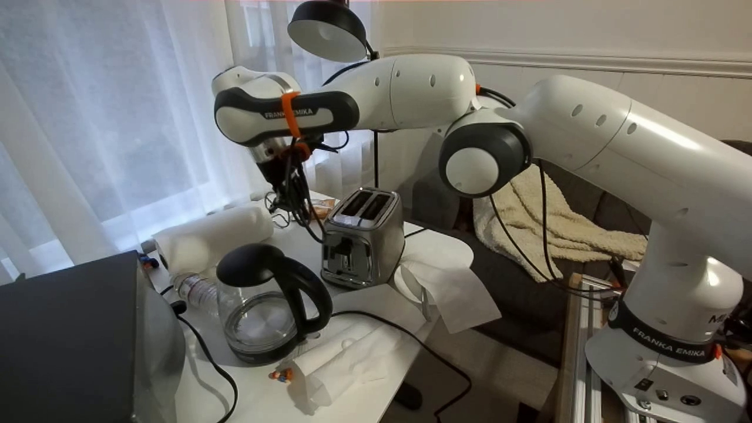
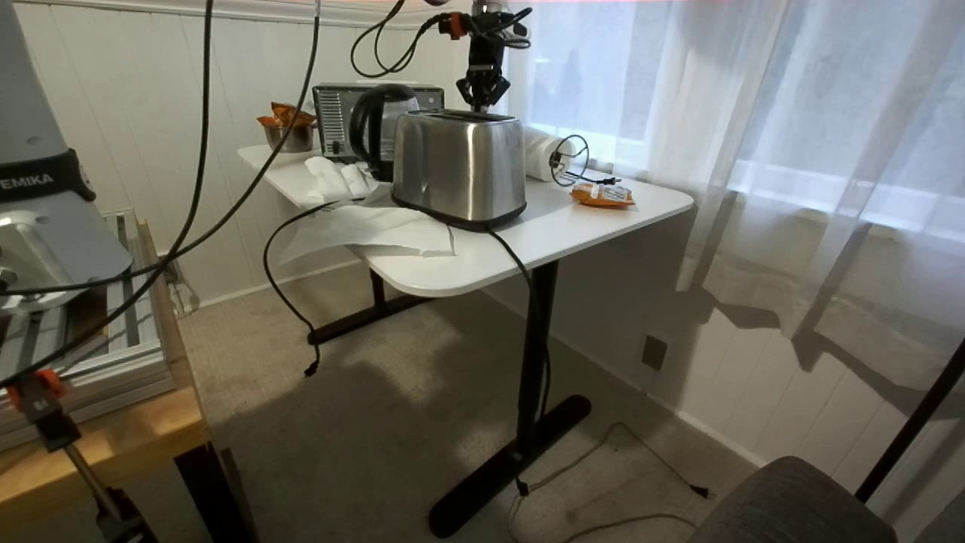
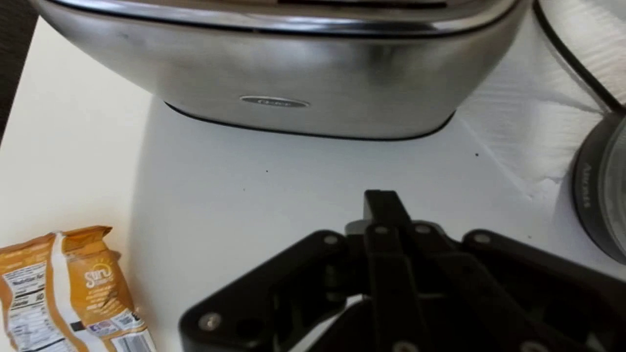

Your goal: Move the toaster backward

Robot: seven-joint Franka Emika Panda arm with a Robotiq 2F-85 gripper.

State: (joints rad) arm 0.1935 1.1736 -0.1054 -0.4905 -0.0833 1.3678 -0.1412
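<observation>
The silver toaster stands upright on the white table, its body showing in both exterior views. Its two dark slots face up. In the wrist view the toaster's long side with an oval badge fills the top of the picture. My gripper is shut with nothing between its fingertips. It points down beside the toaster's window-side long face, apart from it, with table surface showing between. In the exterior views the gripper is partly behind cables and just above the toaster's top edge, behind it.
A glass carafe stands near the toaster's lever end. A paper towel roll, bottle and orange snack bag lie window-side. Loose paper towels and a black cord lie on the robot side. A dark oven stands beyond the carafe.
</observation>
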